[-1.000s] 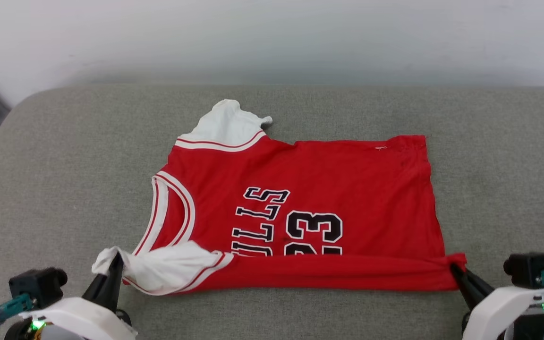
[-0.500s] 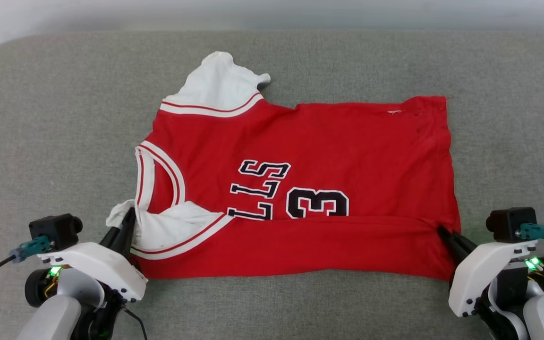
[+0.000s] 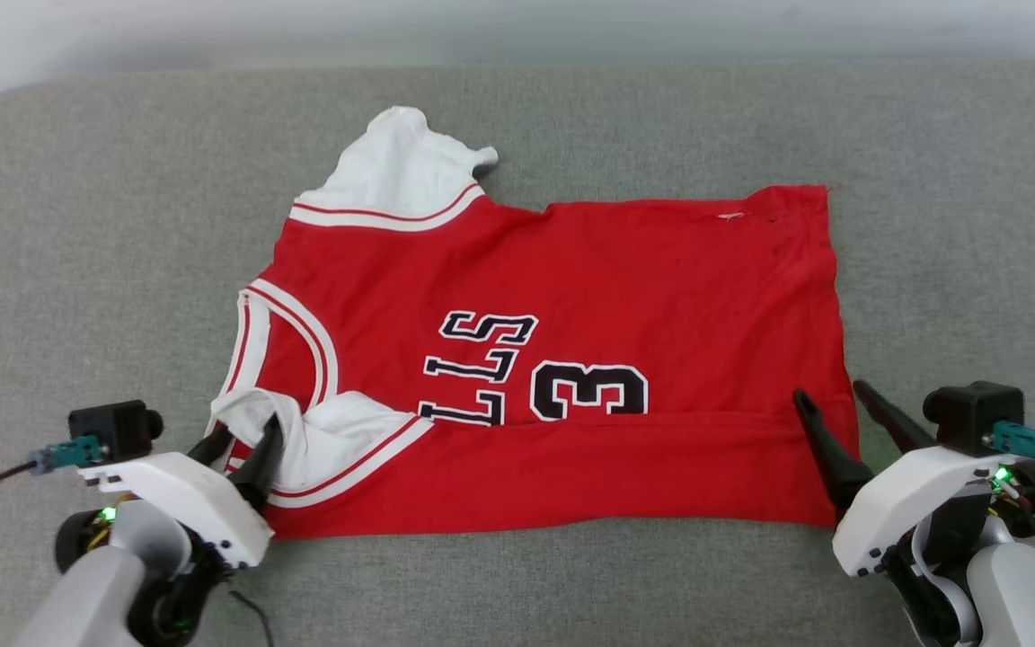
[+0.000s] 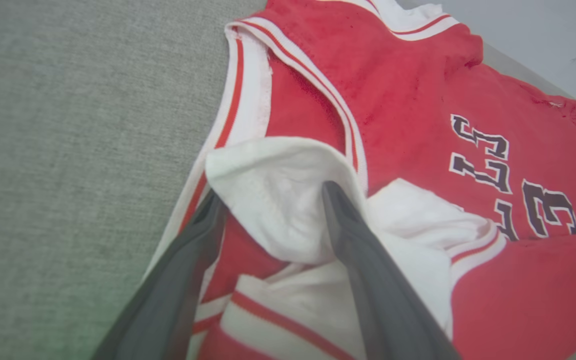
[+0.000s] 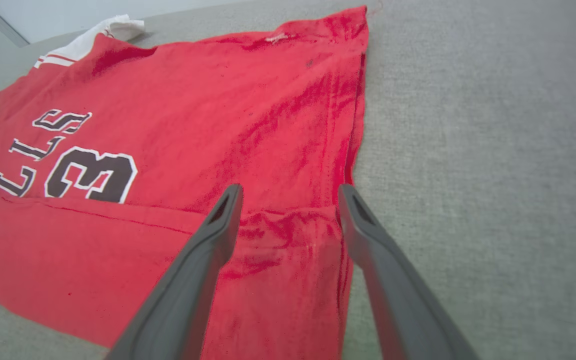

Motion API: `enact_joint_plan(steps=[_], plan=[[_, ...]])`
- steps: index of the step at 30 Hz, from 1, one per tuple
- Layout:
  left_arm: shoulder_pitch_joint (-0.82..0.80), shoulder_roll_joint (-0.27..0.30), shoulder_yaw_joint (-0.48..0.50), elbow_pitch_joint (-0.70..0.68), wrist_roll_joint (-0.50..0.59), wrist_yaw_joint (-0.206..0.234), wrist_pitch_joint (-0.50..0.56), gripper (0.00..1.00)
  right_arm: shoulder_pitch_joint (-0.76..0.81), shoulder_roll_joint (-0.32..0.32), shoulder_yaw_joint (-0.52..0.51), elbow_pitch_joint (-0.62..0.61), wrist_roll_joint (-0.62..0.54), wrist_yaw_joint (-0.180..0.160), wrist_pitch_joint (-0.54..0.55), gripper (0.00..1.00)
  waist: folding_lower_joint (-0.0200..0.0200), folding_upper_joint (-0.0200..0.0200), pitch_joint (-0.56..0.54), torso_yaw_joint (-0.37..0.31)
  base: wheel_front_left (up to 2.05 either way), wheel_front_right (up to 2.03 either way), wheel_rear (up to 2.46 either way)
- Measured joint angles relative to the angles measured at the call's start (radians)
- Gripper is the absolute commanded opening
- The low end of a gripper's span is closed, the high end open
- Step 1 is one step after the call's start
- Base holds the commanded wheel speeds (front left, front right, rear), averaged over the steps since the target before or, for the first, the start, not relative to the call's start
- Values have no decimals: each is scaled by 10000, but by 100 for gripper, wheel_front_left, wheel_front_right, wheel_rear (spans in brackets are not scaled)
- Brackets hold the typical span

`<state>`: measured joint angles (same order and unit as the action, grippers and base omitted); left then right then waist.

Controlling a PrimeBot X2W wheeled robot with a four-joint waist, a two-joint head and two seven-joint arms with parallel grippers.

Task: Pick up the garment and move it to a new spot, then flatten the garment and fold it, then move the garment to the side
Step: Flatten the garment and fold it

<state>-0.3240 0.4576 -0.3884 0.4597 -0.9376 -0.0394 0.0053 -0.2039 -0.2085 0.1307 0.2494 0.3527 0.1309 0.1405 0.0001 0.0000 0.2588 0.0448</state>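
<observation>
Snagging is judged the chief risk: the left gripper (image 3: 248,429) is seen with jaws wide, astride the bunched near sleeve (image 4: 268,200), and if it is drawn back carelessly a finger could catch the cloth and undo the fold. The right gripper (image 3: 830,392) is likewise spread wide, nothing held, one finger over the near right corner of the garment (image 3: 571,288) and one along its edge; the hem could be dragged askew there. The garment is laid on the middle of the cushion (image 3: 77,225), its near edge turned up over the lower lettering (image 3: 482,368). The far sleeve (image 3: 401,171) is seen crumpled beyond. Counted: one garment, two sleeves, two grippers, one cushion.
</observation>
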Motion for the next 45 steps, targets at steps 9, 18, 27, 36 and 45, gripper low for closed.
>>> enact_joint_plan(steps=[9,18,27,36,45], plan=[[729,1336,173,-859,-295,520,1455,100,543,602,-111,-1103,-318,0,-1595,100,0,0,-857,-222,0,0,0],[2006,2949,174,-3141,-1018,1375,4056,100,1127,926,-90,-2146,-656,0,-1649,100,-1,0,-1086,-704,0,0,0],[2420,3453,562,-3668,-1743,1839,4895,100,1025,1187,27,-2380,-698,0,-1576,100,-1,0,-304,-1187,0,0,0],[2239,3507,384,-3358,-2186,1310,5634,0,1000,1126,-583,-2071,-470,0,-1218,100,-3,0,166,-1560,0,0,0],[2321,3118,359,-3578,-1795,1223,4658,0,1110,443,-1264,-2224,90,0,1344,100,-1,0,-264,-1289,0,0,0]])
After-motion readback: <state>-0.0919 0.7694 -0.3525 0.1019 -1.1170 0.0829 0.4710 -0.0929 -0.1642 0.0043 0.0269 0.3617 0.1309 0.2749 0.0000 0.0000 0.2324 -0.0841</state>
